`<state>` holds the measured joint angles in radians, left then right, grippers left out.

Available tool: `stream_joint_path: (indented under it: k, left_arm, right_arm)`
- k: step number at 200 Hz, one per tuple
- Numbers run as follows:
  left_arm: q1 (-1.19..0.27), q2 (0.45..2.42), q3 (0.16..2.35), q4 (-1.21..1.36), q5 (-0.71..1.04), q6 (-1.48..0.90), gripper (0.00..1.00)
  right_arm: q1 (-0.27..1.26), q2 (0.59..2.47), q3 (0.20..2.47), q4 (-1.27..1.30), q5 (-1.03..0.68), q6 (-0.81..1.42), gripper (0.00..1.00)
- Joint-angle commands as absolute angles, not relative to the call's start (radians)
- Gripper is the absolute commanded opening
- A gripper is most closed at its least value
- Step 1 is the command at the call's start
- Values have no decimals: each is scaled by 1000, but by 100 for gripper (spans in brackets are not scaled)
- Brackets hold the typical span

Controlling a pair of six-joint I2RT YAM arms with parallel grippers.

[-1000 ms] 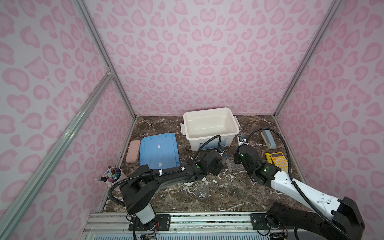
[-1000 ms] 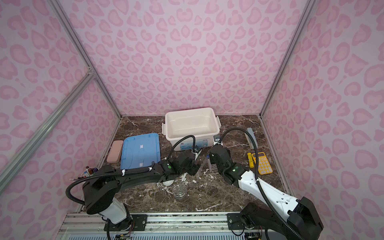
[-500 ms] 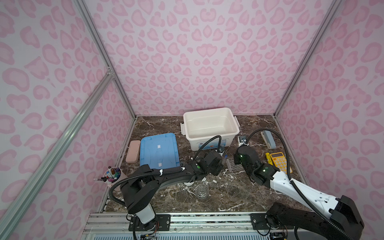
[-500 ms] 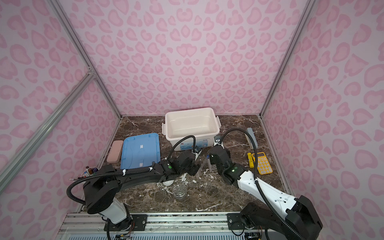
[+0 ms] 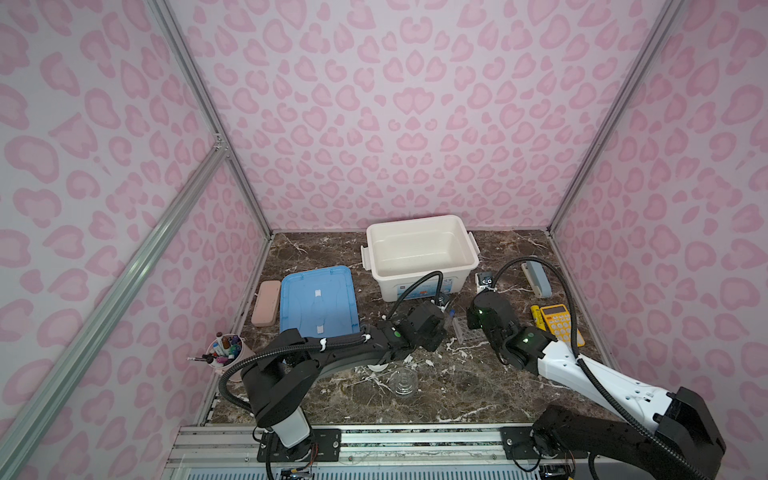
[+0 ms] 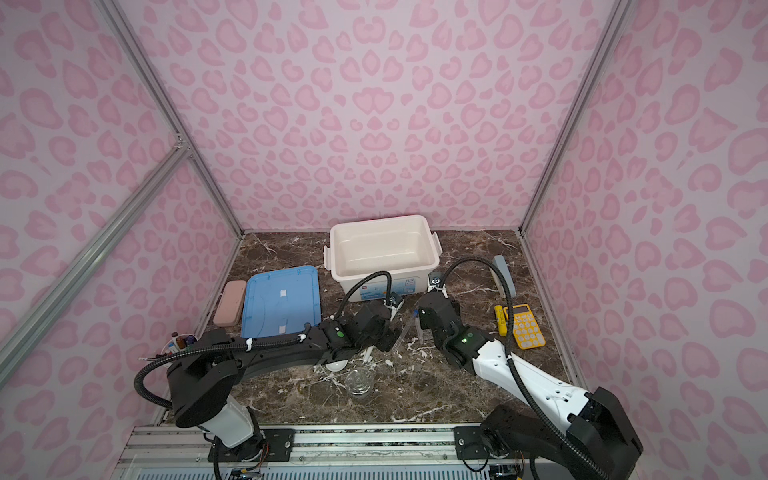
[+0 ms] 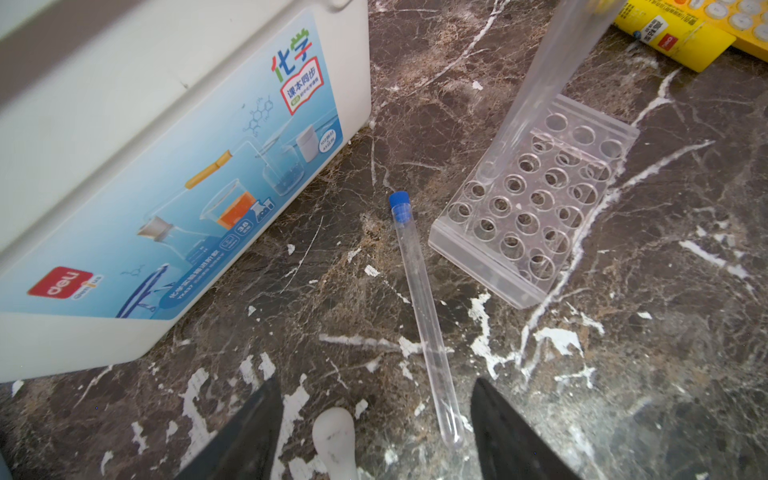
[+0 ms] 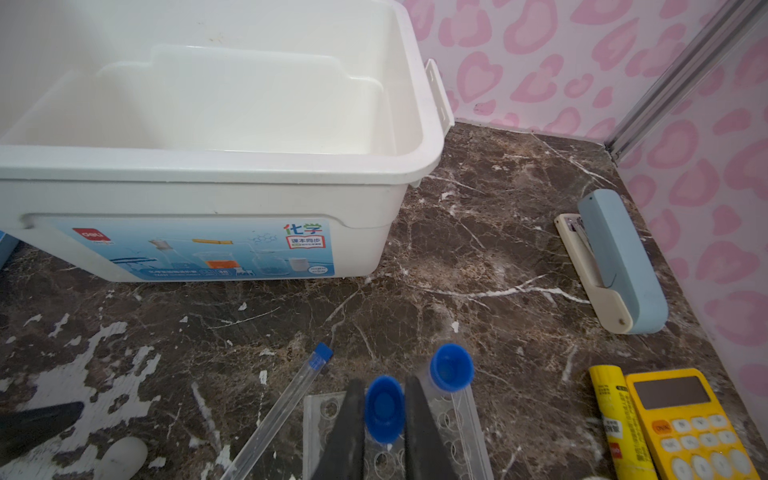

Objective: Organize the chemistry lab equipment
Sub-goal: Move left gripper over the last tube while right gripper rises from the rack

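Note:
In the right wrist view my right gripper [image 8: 384, 390] is shut on a blue-capped test tube [image 8: 384, 409] held upright over the clear plastic rack [image 8: 328, 419]. A second capped tube [image 8: 451, 368] stands in the rack beside it. A third tube [image 7: 419, 299] lies flat on the marble between rack [image 7: 536, 199] and white bin [image 7: 166, 145]. My left gripper [image 7: 374, 415] hangs open above that tube's round end, both fingers apart from it. The white pestle [image 7: 334, 432] lies between the fingers. A clear glass beaker [image 5: 404, 380] and a white dish [image 5: 378, 366] sit nearer the front.
The open white bin [image 5: 422, 253] stands at the back with a blue lid [image 5: 318, 301] and pink case [image 5: 266, 303] to its left. A yellow calculator [image 5: 559, 324], glue stick [image 8: 611, 419] and stapler [image 5: 536, 278] lie right. A pink pen cup [image 5: 226, 353] stands at the left edge.

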<state>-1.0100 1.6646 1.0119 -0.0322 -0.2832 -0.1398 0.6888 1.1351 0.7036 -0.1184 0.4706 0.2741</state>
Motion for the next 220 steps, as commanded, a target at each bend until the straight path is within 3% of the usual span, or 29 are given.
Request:
stream_joint_path:
  k: [1,165,220]
  left_arm:
    - [-1010,1675,1015,-39,-272,-147,73]
    - [-1011,1736,1045,-60,-253,-159,71]
    - [-1011,1756,1054,-66,-250,-167,71]
  right_arm:
    - [688,1141,703,-123,486,288,8]
    - [689,1179,719,-159,482,309,9]
    - [689,1183,733,-177,484,316,16]
